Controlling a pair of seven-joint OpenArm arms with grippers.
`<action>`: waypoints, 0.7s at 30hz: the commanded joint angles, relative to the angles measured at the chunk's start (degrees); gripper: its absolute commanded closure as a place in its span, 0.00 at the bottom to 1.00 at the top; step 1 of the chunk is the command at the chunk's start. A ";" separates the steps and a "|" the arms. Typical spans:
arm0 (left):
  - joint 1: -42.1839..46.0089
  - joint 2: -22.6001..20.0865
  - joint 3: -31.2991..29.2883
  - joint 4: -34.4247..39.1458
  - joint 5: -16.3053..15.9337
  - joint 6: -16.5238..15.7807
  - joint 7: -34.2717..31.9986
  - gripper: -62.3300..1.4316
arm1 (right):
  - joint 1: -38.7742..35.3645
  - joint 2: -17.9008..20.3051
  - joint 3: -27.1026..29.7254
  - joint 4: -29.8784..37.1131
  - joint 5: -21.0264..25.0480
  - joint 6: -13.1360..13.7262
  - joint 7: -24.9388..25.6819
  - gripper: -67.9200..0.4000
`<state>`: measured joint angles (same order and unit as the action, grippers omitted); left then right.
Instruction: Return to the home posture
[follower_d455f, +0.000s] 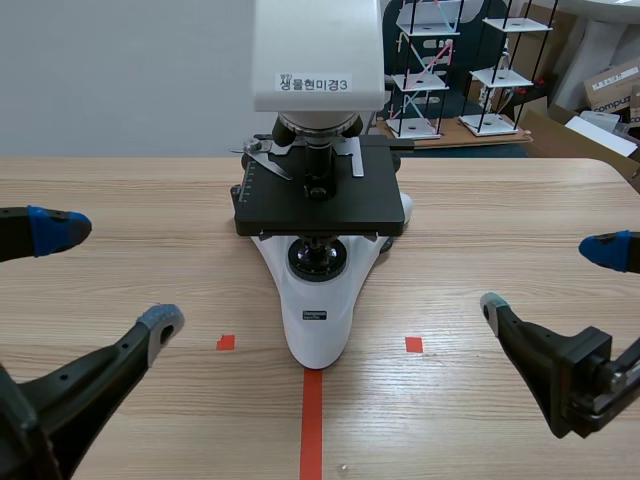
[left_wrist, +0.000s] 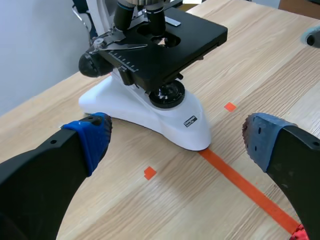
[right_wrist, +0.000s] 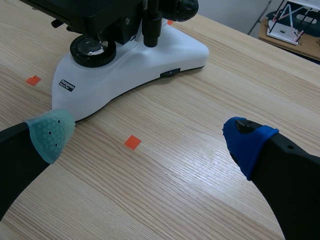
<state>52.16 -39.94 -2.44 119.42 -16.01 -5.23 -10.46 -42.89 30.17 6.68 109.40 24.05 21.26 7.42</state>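
Observation:
A white microscope (follower_d455f: 318, 300) with a black stage (follower_d455f: 320, 195) stands at the table's middle, its base at the end of the orange tape line. My left gripper (follower_d455f: 105, 275) hangs low at the left, open, with nothing between its fingers. My right gripper (follower_d455f: 550, 278) hangs low at the right, open too and holding nothing. In the left wrist view the microscope (left_wrist: 150, 112) lies ahead of the open left gripper (left_wrist: 177, 137). In the right wrist view the microscope base (right_wrist: 130, 70) sits ahead and to the side of the open right gripper (right_wrist: 150, 135).
Bare wooden tabletop (follower_d455f: 120, 200) stretches to either side of the microscope. Beyond the table's far edge stand white model shelves (follower_d455f: 425, 75) and cardboard boxes (follower_d455f: 610, 95). The table's right corner (follower_d455f: 615, 170) is rounded.

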 joint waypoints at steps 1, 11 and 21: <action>-0.70 0.61 0.26 0.92 -0.39 -0.26 0.42 0.07 | -0.07 0.63 0.44 0.81 0.63 -0.22 0.85 0.00; -0.44 2.12 0.26 1.14 -1.88 -0.46 3.06 0.00 | 0.02 0.63 0.44 0.81 0.63 -0.22 0.81 0.00; -0.42 2.12 0.26 1.14 -2.51 -0.44 3.76 0.00 | 0.02 0.63 0.44 0.81 0.63 -0.22 0.81 0.00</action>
<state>51.75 -37.63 -2.42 120.38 -18.02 -5.96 -6.17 -42.89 30.17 6.68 109.40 24.05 21.23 7.42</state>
